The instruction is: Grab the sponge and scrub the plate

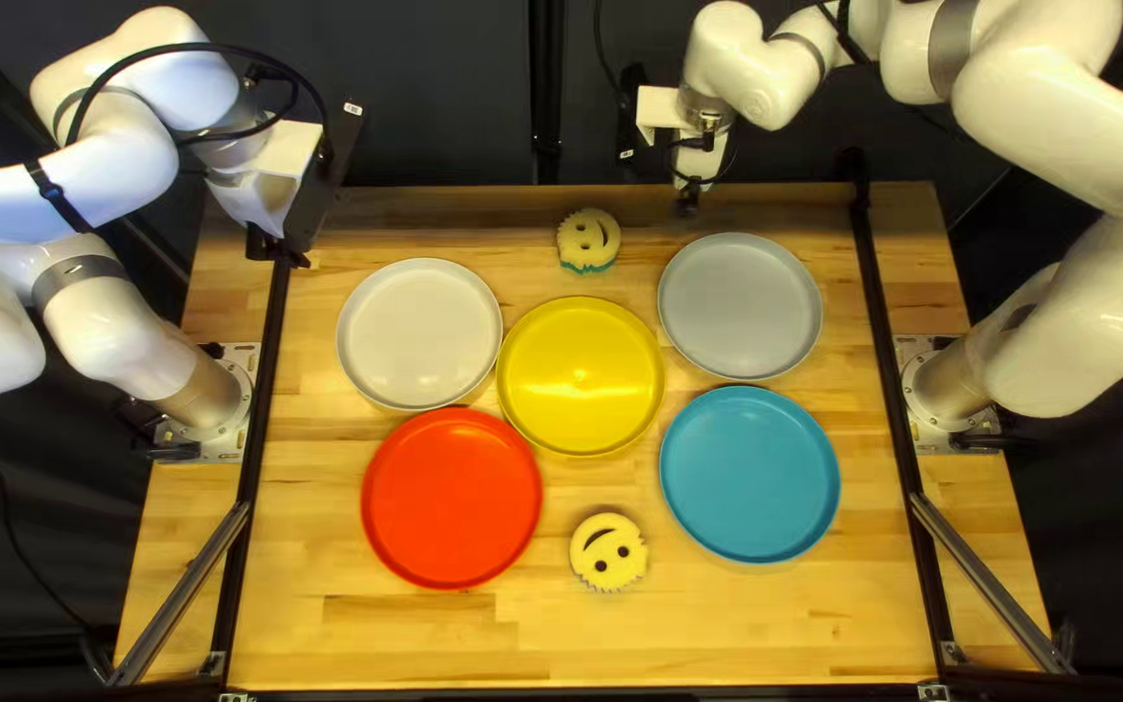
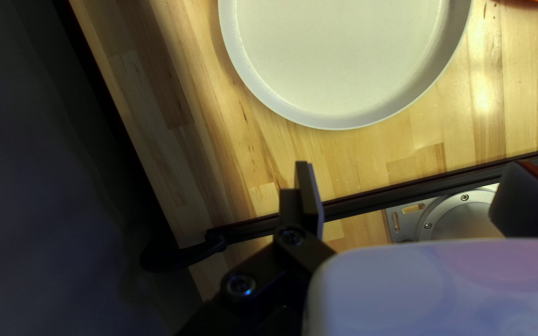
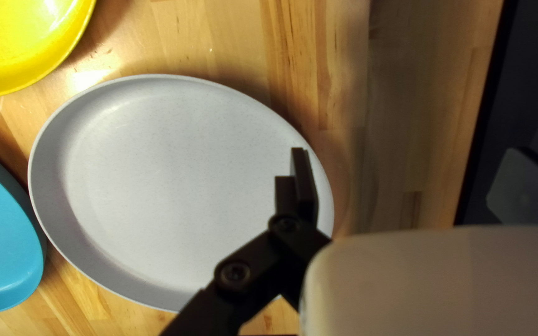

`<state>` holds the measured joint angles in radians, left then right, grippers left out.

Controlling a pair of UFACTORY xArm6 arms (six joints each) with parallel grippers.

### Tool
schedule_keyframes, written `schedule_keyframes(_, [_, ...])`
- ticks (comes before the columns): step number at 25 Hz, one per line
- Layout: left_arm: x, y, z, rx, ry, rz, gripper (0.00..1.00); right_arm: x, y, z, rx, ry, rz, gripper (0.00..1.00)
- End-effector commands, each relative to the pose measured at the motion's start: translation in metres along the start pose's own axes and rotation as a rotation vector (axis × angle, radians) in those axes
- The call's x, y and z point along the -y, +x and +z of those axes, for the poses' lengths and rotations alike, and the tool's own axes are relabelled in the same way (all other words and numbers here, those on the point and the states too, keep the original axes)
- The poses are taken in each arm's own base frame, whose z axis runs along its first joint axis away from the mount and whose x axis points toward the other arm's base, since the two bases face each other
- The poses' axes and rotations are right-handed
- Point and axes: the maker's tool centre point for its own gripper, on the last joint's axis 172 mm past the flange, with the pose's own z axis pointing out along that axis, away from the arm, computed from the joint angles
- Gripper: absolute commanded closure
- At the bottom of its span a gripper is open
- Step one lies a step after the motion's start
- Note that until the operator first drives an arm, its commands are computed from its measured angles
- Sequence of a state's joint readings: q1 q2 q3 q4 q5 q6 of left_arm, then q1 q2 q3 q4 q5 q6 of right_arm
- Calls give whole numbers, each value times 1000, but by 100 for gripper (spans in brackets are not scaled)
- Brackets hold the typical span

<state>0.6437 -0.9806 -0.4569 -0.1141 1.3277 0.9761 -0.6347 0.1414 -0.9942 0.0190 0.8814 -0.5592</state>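
Two round yellow smiley sponges lie on the wooden table: one sponge (image 1: 588, 239), with a teal underside, by the far edge, another sponge (image 1: 608, 551) between the red plate (image 1: 452, 498) and blue plate (image 1: 750, 475). A yellow plate (image 1: 581, 377) is central, flanked by a white plate (image 1: 420, 334) and a grey plate (image 1: 740, 306). My left gripper (image 1: 281, 251) is raised near the far left corner; in its wrist view the left gripper (image 2: 409, 177) is open beside the white plate (image 2: 344, 56). My right gripper (image 1: 688, 202) hangs by the far edge; the right gripper (image 3: 409, 165) is open over the grey plate's (image 3: 175, 180) side.
Dark rails (image 1: 876, 312) run along both sides of the table, inside the arm bases. A dark curtain (image 1: 458, 98) hangs behind the far edge. Bare wood (image 1: 393, 637) shows along the near edge.
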Motion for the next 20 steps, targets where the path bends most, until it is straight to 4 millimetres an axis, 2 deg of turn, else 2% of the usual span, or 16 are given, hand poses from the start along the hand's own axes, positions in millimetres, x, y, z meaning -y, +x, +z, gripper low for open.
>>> schedule_keyframes(1, [0, 0, 0, 0, 0, 0, 0, 1, 14, 10, 6, -5, 0, 0])
schedule_keyframes(2, [0, 0, 0, 0, 0, 0, 0, 0, 26, 17, 9, -5, 3, 0])
schedule_keyframes(7, [0, 0, 0, 0, 0, 0, 0, -10, 58, 36, -4, 20, 13, 0])
schedule_keyframes(10, [0, 0, 0, 0, 0, 0, 0, -16, 71, 46, -6, 43, 16, 0])
schedule_keyframes(16, [0, 0, 0, 0, 0, 0, 0, -20, 77, 41, -19, 62, 22, 0])
schedule_keyframes(20, [0, 0, 0, 0, 0, 0, 0, -15, 90, 37, -39, 79, 26, 0])
